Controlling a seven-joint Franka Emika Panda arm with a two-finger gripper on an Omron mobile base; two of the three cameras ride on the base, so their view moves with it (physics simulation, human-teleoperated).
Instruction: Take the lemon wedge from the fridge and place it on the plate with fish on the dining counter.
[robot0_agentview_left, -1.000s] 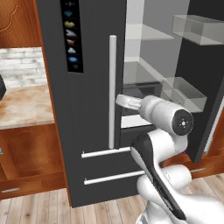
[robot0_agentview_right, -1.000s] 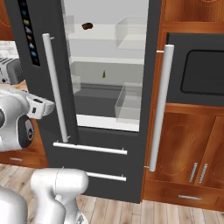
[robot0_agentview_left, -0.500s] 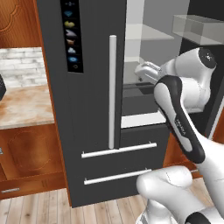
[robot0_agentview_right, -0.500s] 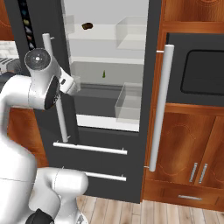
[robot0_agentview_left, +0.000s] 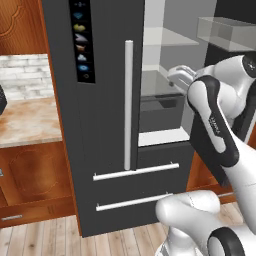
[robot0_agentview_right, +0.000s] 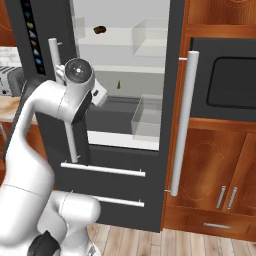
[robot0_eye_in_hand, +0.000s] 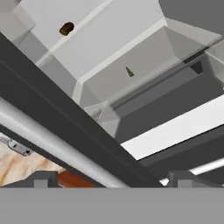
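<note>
We have the fridge (robot0_agentview_right: 165, 150) open on its right side, the pale interior exposed. The lemon wedge (robot0_agentview_right: 118, 85) sits on the middle shelf, a tiny olive sliver standing alone; in the hand view it shows at (robot0_eye_in_hand: 129, 71), well back from the shelf's front lip. A dark brown ball (robot0_agentview_right: 99, 30) rests on the shelf above and is not our target.

The claw (robot0_eye_in_hand: 112, 178) is raised in front of the closed left door, its fingertips spread wide apart with nothing between them. The door's edge and silver bar handle (robot0_agentview_right: 62, 100) cross between it and the shelf.

Step in hand, as we judge it: reaching in for the wedge. To do it well, we should clear the door edge first, then enter level with the middle shelf. The wedge is far smaller than the claw, so we centre carefully, descend to the shelf surface and close gently; a skewed approach would likely flick it away. Keep clear of the clear bin (robot0_agentview_right: 146, 116) lower right.
</note>
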